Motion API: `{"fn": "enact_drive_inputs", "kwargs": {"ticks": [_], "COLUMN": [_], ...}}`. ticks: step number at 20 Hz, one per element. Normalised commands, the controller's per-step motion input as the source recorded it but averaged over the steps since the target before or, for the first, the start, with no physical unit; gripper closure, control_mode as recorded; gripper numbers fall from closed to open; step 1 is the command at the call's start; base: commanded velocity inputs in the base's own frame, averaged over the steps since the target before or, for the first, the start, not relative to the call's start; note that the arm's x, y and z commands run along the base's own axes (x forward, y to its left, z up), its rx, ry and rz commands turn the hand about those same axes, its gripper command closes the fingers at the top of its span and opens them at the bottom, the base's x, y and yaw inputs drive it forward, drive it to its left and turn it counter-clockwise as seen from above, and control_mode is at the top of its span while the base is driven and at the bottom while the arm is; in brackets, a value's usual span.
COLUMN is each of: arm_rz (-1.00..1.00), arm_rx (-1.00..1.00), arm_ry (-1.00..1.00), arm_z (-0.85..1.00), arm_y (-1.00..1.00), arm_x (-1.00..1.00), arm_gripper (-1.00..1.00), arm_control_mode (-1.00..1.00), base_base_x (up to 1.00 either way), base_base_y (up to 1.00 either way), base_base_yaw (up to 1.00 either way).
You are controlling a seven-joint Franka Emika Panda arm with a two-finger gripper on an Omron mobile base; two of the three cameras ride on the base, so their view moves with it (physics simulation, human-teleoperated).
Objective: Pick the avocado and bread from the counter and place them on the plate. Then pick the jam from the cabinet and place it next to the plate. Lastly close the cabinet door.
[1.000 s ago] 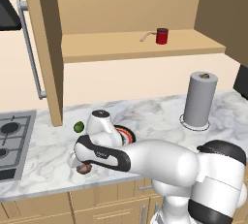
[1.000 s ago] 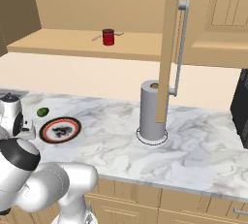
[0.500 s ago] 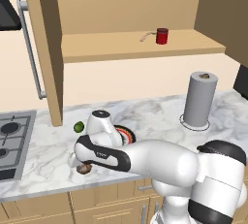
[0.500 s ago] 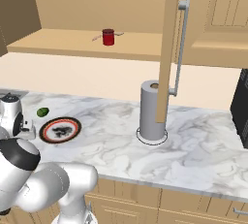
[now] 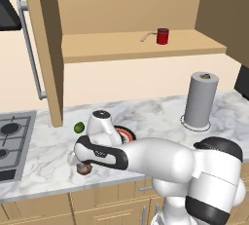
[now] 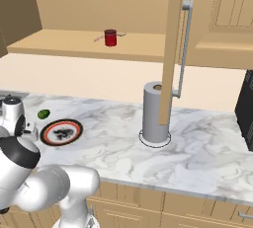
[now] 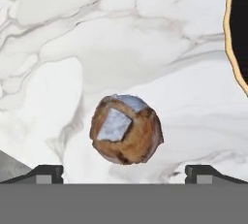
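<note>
Risk: the bread (image 7: 126, 130) is round and lumpy; if the hand (image 7: 124, 173) comes down off-centre, one finger could nudge it and roll it along the bench (image 5: 48, 146), away from the plate (image 6: 62, 132).

Pose: arm folded low over the bench front edge, hand pointing down over the bread, fingers spread wide, empty. Bread lies near the plate; avocado (image 5: 78, 127) just beside the plate, not yet on it.

Bread (image 7: 126, 129), avocado (image 5: 79, 127), plate (image 6: 61, 132) on counter (image 6: 197, 148)
</note>
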Motion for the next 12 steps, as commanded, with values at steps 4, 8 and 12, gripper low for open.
{"fn": "enact_drive_inputs", "kwargs": {"ticks": [4,8,12], "arm_rz": [-0.06,-0.05,-0.06], "arm_rx": [0.0,0.0,0.0], "arm_ry": [0.0,0.0,0.0], "arm_z": [-0.08,-0.21,-0.23], "arm_y": [0.11,0.17,0.07], "arm_x": [0.14,0.03,0.01], "arm_gripper": [-1.0,-1.0,-1.0], "arm_control_mode": [-1.0,-1.0,-1.0], "base_base_x": [0.0,0.0,0.0], "base_base_y": [0.0,0.0,0.0], "base_base_yaw": [0.0,0.0,0.0]}}
